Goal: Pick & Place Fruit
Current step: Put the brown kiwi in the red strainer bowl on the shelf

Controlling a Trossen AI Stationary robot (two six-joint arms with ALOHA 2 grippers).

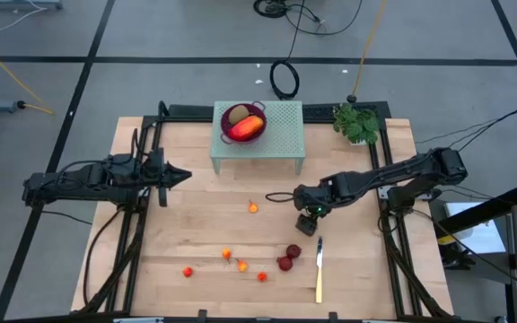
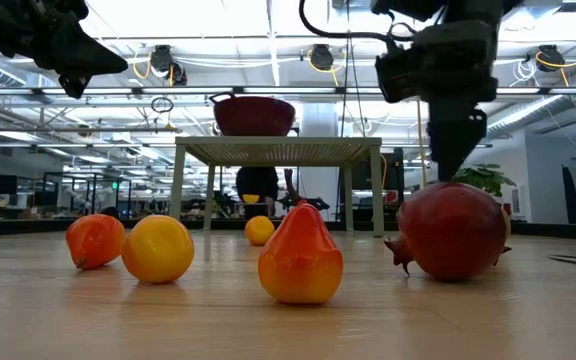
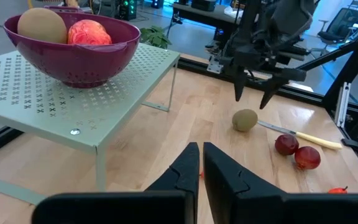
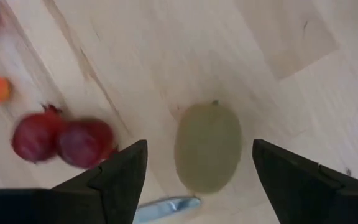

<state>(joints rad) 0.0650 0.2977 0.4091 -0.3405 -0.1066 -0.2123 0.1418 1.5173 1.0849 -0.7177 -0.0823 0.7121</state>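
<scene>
My right gripper (image 4: 199,149) is open and points down, with a green-brown kiwi (image 4: 207,146) lying on the table below the gap between its fingers. The left wrist view shows this gripper (image 3: 253,101) hovering above the kiwi (image 3: 245,119), apart from it. Two dark red round fruits (image 4: 61,140) sit close beside it. A purple bowl (image 1: 243,123) on the green stand holds another kiwi and the red-orange fruit. Small orange-red balls (image 1: 241,266) are scattered near the front of the table. My left gripper (image 3: 201,168) is shut and waits at the table's left (image 1: 173,177).
The yellow-handled knife (image 1: 319,269) lies just near-side of the kiwi and to the right of the dark red fruits (image 1: 289,257). A green perforated stand (image 1: 281,135) rises at the table's far middle, with a small plant (image 1: 357,123) to its right. One orange ball (image 1: 253,207) lies at mid-table.
</scene>
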